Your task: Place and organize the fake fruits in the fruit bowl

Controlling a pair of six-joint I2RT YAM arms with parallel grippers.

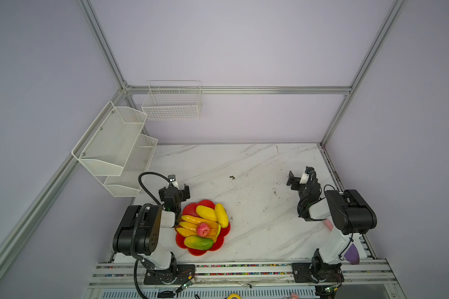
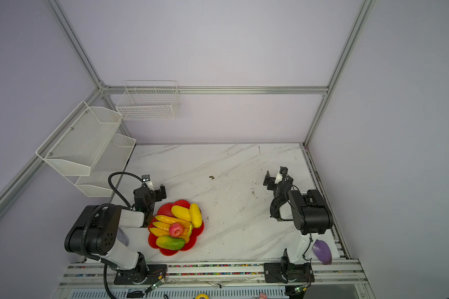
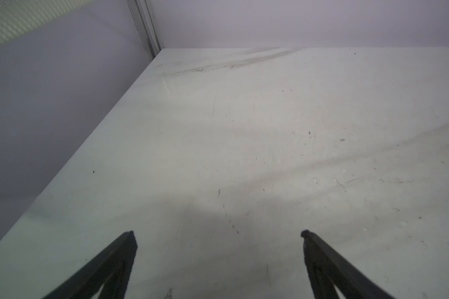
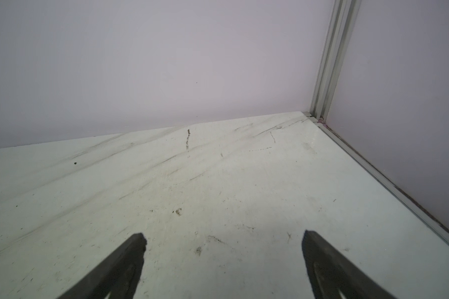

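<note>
The red flower-shaped fruit bowl (image 1: pixel 192 208) (image 2: pixel 166 208) sits at the front left of the marble table in both top views. In it lie a bunch of bananas (image 1: pixel 193 222) (image 2: pixel 169 220), two yellow mangoes (image 1: pixel 206 212) (image 1: pixel 222 214), a green-yellow mango (image 1: pixel 198 242) (image 2: pixel 170 242) and a pink-red apple (image 1: pixel 203 230) (image 2: pixel 176 230) on top. My left gripper (image 1: pixel 174 187) (image 3: pixel 218 235) stands open just behind the bowl's left edge, over bare table. Far to the right, my right gripper (image 1: pixel 289 178) (image 4: pixel 222 236) is open too, with nothing between its fingers.
White mesh shelves (image 1: pixel 114 147) hang on the left wall and a wire basket (image 1: pixel 171 103) on the back wall. A purple object (image 2: pixel 322 251) lies at the front right by the right arm's base. A small brown speck (image 1: pixel 232 177) marks the table's middle.
</note>
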